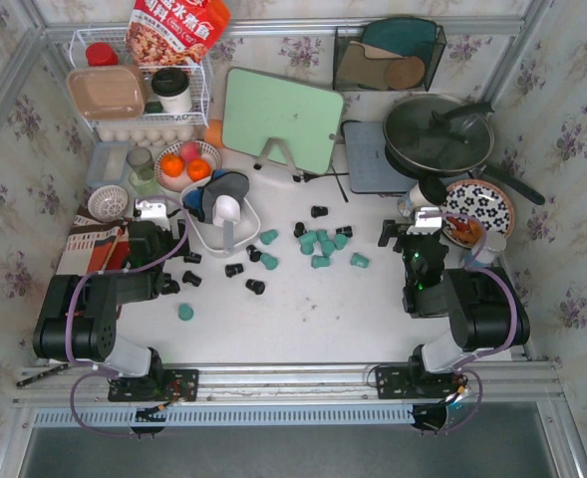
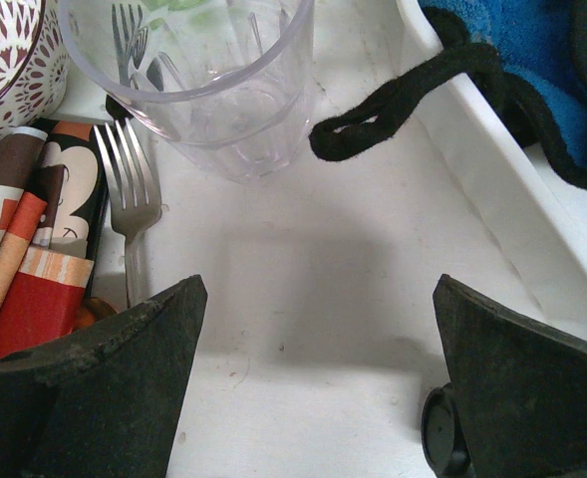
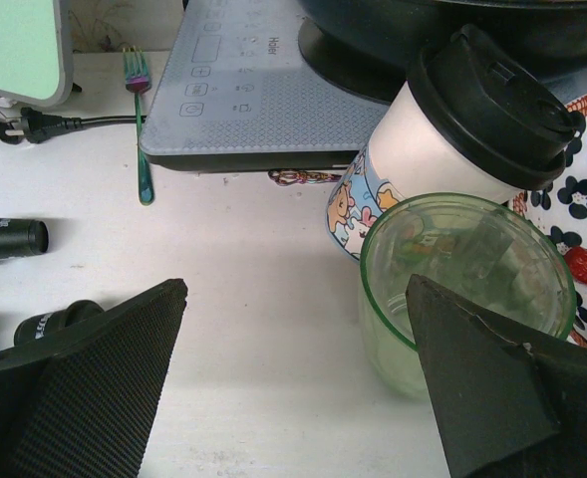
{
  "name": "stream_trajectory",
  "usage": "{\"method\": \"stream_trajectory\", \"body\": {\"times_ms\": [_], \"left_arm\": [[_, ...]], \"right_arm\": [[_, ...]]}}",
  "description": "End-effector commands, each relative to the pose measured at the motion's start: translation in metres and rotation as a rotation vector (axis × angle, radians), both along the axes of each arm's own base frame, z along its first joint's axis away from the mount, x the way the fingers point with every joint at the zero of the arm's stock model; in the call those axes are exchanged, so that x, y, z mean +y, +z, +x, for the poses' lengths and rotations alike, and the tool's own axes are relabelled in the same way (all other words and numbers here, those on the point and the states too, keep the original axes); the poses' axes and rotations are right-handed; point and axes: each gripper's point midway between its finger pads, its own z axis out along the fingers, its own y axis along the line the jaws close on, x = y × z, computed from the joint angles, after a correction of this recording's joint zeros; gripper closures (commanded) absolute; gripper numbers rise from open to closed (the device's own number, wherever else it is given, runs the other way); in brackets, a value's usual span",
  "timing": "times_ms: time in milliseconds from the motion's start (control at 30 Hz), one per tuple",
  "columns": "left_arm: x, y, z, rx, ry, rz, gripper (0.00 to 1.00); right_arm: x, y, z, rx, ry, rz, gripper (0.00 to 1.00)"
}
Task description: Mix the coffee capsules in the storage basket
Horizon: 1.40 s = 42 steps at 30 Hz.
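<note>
Top external: coffee capsules [image 1: 321, 244] between left tool [image 1: 156, 223], right tool [image 1: 418, 233]; both apparently agape.

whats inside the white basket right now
The basket holds a blue mitt with black trim and a white cup-like thing. No capsules show inside; they lie on the table. Anything under the mitt is hidden.

Kitchen: pan [image 1: 438, 134], induction hob [image 3: 243, 90], fork [image 2: 129, 189].

Capsules [image 1: 320, 262] on table [image 1: 303, 319] beside basket [image 1: 245, 229]
</note>
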Motion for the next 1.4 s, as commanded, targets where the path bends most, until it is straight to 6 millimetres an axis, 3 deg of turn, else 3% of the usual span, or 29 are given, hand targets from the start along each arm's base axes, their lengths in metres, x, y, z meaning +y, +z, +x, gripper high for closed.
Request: {"method": "stream_trajectory", "body": {"times_ms": [0, 1067, 1200, 1367], "left_arm": [[-0.001, 0.007, 0.004, -0.030, -0.001, -0.005, 0.01], [0.000, 0.007, 0.004, -0.031, 0.000, -0.005, 0.01], [-0.002, 0.016, 0.006, 0.010, -0.007, -0.008, 0.01], [-0.006, 0.045, 0.005, 0.004, -0.039, -0.006, 0.01]], "right_arm": [[0.001, 0.000, -0.001, -0.002, 0.003, 0.008, 0.00], [0.000, 0.000, -0.002, -0.004, -0.001, 0.008, 0.00], [-0.002, 0.012, -0.011, -0.058, -0.013, 0.016, 0.00], [-0.006, 0.021, -0.016, -0.050, -0.037, 0.027, 0.00]]}}
